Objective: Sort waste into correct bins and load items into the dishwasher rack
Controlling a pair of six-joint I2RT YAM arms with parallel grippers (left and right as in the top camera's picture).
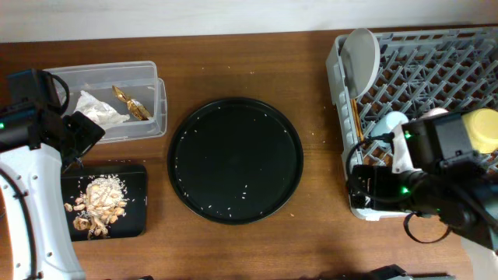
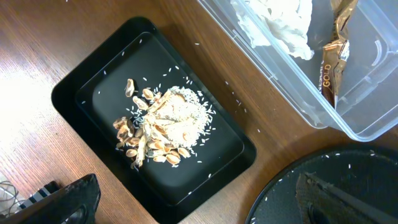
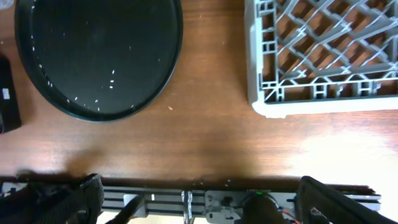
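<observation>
While scraps [image 2: 165,127] lie in the black tray [image 2: 65,93], the left end effector [image 2: 200,202] and right end effector [image 3: 200,200] gape.

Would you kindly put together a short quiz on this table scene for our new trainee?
1. True or false: the wrapper lies in the clear box with the napkin.
2. Name the item standing on edge in a corner of the dishwasher rack.
3. The food scraps are piled in: A) the clear box, B) the shallow black tray, C) the dishwasher rack.

Key: 1 true; 2 the plate; 3 B.
</observation>
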